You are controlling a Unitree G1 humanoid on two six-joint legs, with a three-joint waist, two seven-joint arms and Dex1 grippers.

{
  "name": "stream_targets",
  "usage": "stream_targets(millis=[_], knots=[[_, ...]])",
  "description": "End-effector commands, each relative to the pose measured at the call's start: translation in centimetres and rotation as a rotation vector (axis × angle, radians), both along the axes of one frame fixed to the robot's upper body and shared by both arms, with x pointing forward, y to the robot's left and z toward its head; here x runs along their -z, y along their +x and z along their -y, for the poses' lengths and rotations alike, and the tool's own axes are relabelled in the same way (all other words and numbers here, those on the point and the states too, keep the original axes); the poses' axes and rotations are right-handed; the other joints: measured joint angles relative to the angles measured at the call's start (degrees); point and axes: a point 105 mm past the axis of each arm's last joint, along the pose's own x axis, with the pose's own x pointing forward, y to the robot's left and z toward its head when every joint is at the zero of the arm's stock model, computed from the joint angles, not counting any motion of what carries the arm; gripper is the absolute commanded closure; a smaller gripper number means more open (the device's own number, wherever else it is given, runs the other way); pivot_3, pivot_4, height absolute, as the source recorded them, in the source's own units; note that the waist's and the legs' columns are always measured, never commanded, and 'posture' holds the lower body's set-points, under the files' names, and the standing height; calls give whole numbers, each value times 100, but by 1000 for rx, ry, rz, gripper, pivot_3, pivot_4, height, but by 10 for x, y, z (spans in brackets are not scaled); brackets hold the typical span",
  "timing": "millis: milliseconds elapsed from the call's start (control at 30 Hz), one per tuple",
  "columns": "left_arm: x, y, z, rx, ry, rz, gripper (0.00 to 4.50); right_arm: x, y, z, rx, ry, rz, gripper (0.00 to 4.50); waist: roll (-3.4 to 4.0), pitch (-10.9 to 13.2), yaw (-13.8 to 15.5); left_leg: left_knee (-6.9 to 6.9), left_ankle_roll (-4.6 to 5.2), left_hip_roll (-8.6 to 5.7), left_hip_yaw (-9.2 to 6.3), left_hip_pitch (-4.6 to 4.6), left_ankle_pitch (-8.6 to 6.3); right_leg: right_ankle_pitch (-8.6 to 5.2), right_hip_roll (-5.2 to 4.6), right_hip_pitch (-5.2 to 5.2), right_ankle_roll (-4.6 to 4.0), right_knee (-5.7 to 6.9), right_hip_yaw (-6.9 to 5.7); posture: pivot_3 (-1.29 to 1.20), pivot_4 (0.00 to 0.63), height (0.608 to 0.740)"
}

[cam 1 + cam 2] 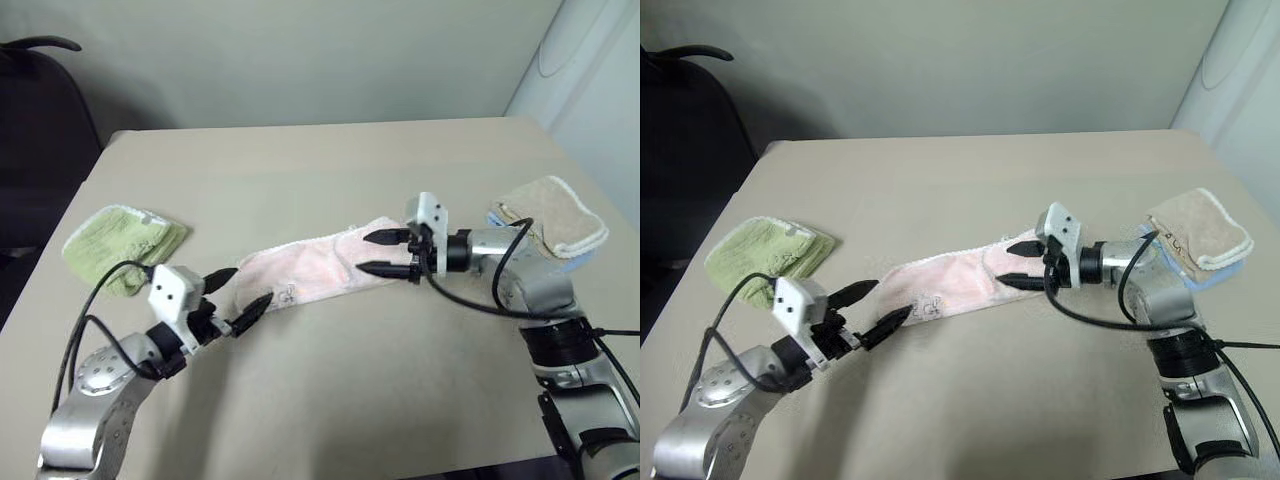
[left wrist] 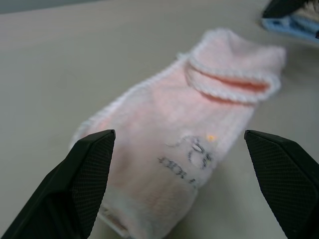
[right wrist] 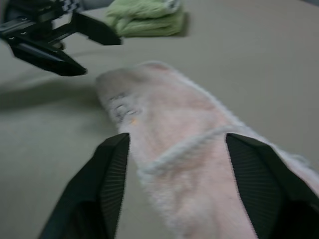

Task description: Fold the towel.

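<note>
The pale pink towel (image 1: 312,270) lies as a long strip across the middle of the table (image 1: 330,170). Its right end is folded back over itself, with the white edging (image 2: 234,92) showing as a curved seam. A small dark logo (image 2: 192,159) sits near the left end. My left gripper (image 1: 248,288) hovers open just off the towel's left end, its fingers (image 2: 84,174) spread narrower than the strip. Above the folded right end my right gripper (image 1: 364,253) points left, open, with nothing between its fingers (image 3: 112,174).
A folded green towel (image 1: 125,240) lies at the table's left side. At the right edge a beige towel with white trim (image 1: 555,212) rests on something blue. A dark chair (image 1: 40,120) stands beyond the left corner.
</note>
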Motion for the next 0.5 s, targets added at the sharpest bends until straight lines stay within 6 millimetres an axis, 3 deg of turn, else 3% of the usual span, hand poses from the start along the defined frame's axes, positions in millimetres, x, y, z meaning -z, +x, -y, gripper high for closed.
stream_targets(millis=[33,200,367,400,500], knots=[[-21,-6,-5,-48,-186,22,0,4,23,1,96,10,16,2699,-1,-1,-1,0,0,0,1,5,0,0,0,3,0,0,0,0,150,740],[-12,-13,-12,-126,-384,-78,0,61,51,-4,200,-45,-85,4474,-2,-1,-6,-15,0,2,2,21,-1,-1,0,9,-3,2,0,0,150,740],[2,-26,-14,-197,-491,-184,0,94,55,-5,194,-134,-78,4474,-6,-4,-3,-12,-4,2,3,24,-6,-1,0,16,-4,-2,0,0,150,740],[5,-30,-12,-203,-509,-207,0,94,54,-5,183,-135,-63,4474,-6,-4,-6,-12,-1,2,2,37,-9,-1,0,28,-5,-2,0,0,150,740],[19,-42,-3,-215,-555,-310,0,64,55,-12,147,-21,-12,4474,-5,-4,-11,-8,18,2,2,55,-39,-2,0,50,-6,-3,0,0,150,740]])
